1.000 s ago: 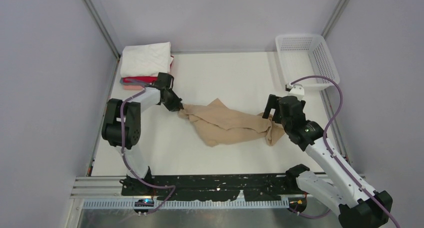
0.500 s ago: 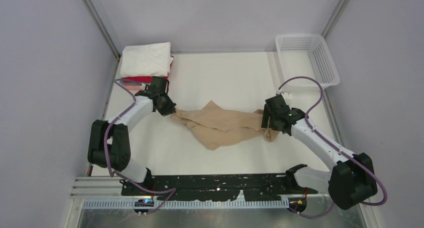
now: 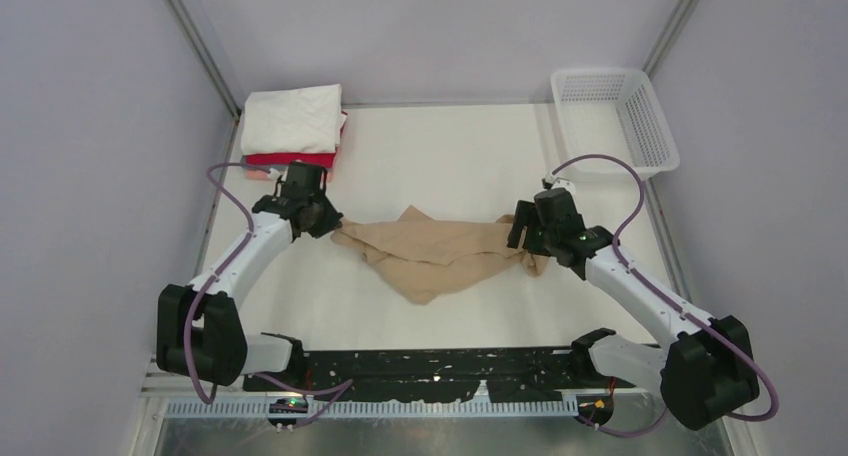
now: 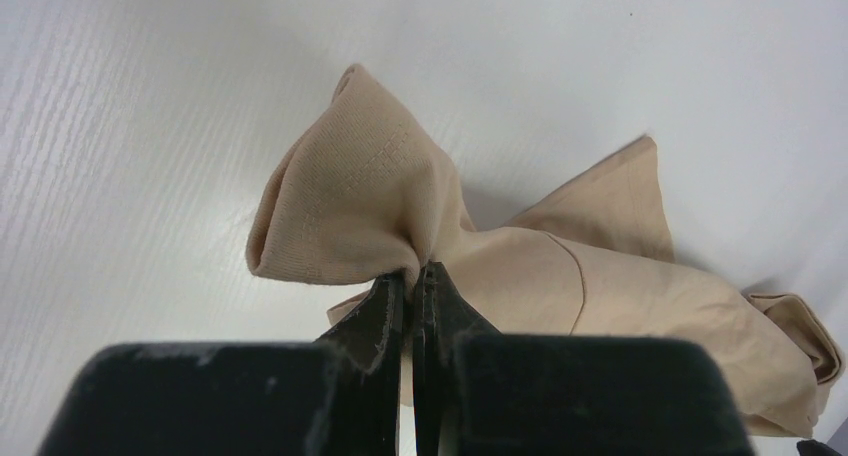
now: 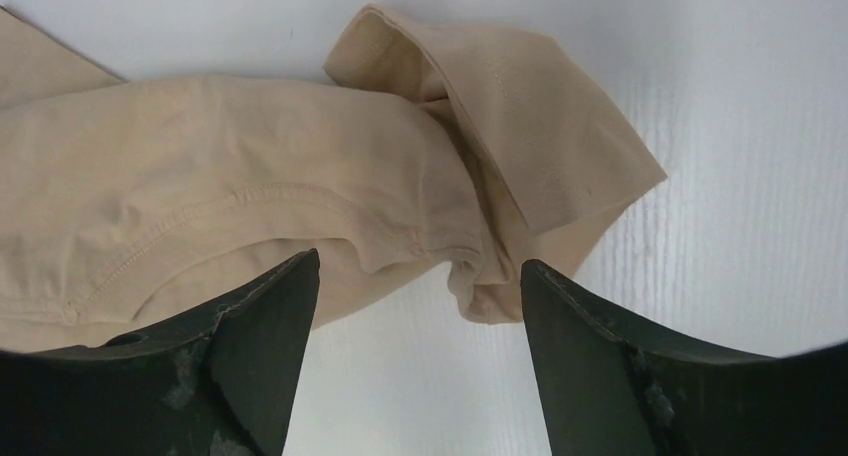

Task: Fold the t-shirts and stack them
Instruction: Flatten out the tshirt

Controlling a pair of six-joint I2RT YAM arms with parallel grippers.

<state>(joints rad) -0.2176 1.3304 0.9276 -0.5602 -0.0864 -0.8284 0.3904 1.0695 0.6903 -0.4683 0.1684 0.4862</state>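
**Both arms shifted, tan tee pulled left**

Compared to a second ago, the left claw [image 3: 328, 224] has dragged its end of the tan t-shirt [image 3: 440, 256] out toward 9 o'clock. The right claw [image 3: 518, 236] has slid down toward 8. So the shirt now sits a bit further left in the middle of the worktop [image 3: 450, 156].

The left claw is pinched tight on a bunched fold of cloth, hem or sleeve, can't tell which. The right claw has its jaws spread wide over the crumpled sleeve end at the shirt's 3 o'clock side, gripping nothing as far as I can see.

Handling-wise it's thin matte knit jersey, light and totally floppy. I'd expect it to sag and drag rather than hold any shape. My pick for grab spots would be the stitched edges (hem, sleeve cuff, shoulder seam), since they bunch less and give some bite.

The stack of folded shirts [image 3: 293, 121], white on top with red under it, sits at 10 o'clock. The white mesh basket [image 3: 612, 73] is at 1 o'clock.
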